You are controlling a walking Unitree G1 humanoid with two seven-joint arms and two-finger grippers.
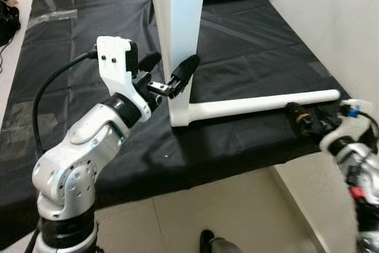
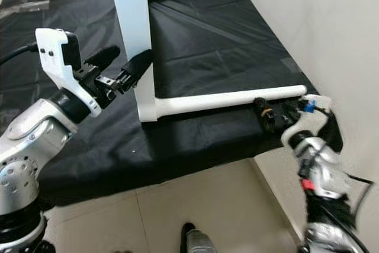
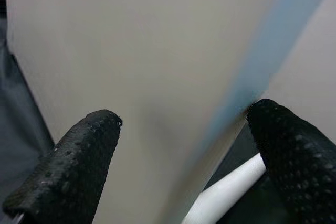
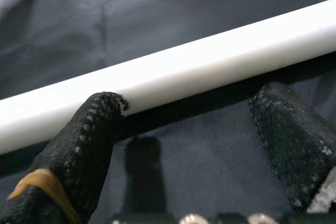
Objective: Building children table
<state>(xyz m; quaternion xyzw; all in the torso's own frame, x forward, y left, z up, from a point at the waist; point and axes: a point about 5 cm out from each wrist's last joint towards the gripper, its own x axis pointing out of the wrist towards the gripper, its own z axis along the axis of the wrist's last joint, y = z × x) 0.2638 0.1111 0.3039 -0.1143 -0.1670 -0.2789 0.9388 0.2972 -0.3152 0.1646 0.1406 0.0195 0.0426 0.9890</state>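
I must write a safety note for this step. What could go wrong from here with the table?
1. The white tabletop stands on its edge, and the open left gripper only straddles that edge; the panel may tip over.
2. The near leg ends close to the edge of the black-covered surface, beside the open right gripper; a push there may slide the table off.

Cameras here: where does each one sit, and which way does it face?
Left eye and right eye: on the head, looking down at the white tabletop standing on edge on the black sheet; both arms show.
Left wrist: along the left hand, its fingers either side of the tabletop's edge.
Right wrist: along the right hand, facing the near leg.
All four share that leg.
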